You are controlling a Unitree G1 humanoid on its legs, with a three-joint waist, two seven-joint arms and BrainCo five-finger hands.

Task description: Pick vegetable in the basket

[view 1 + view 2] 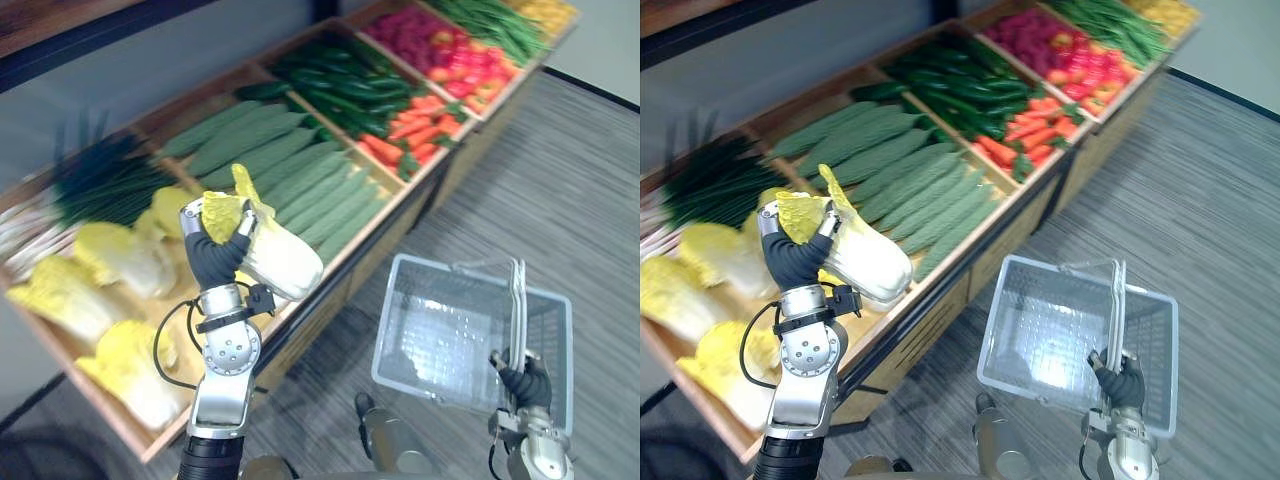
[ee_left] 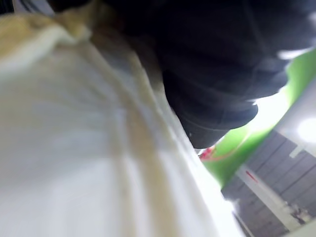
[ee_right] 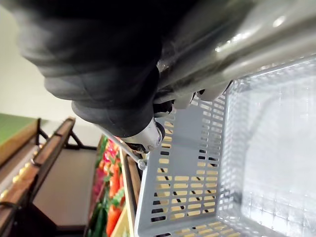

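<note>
left hand (image 1: 215, 255) had fingers curled round a cabbage (image 1: 285, 265), up off the shelf (image 1: 335, 300); right hand (image 1: 526, 384) gripped the handle (image 1: 517, 300) of the empty basket (image 1: 398, 262), probably ready for it

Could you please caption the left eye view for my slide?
Left robot hand holds a cabbage above the stand; right robot hand grips the basket.

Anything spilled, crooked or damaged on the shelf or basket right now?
Nothing stands out. The left robot hand grips a cabbage above the shelf, the right robot hand holds the empty basket by its handle, and the produce lies sorted in its compartments.
</note>
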